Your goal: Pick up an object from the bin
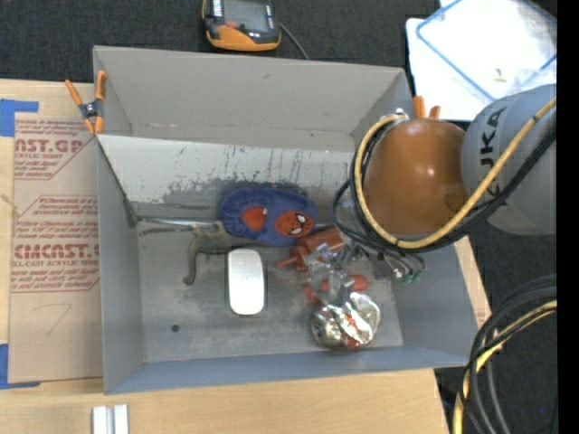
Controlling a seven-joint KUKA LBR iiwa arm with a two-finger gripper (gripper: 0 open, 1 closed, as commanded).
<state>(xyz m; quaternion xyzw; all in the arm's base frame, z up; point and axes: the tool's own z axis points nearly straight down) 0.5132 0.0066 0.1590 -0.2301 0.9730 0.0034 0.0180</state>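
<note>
The grey metal bin (pixel 244 107) is taking up the middle of the camera view. The arm (pixel 516 165) is reaching into it from the right. Its round orange cover (pixel 412 179) is hanging over the right part of the bin, and yellow and black cables (pixel 359 188) are looping around this cover.

Below the cover, the metal end of the arm is pointing down at the right part of the bin floor. The jaws are standing there among small things, and I cannot tell if they are open or closed, or if they are gripping anything.

A blue soft thing with a red spider-hero face (pixel 262 213) is lying near the back wall, left of the cover. A white computer mouse (pixel 246 281) is lying just in front of it, near the middle of the floor. A shiny crumpled bundle (pixel 346 324) is lying near the front wall, just under the end of the arm. A red piece (pixel 303 253) is lying between the blue thing and the bundle, touching the jaws or just beside them. A thin grey bent thing (pixel 193 259) is lying left of the mouse.
</note>
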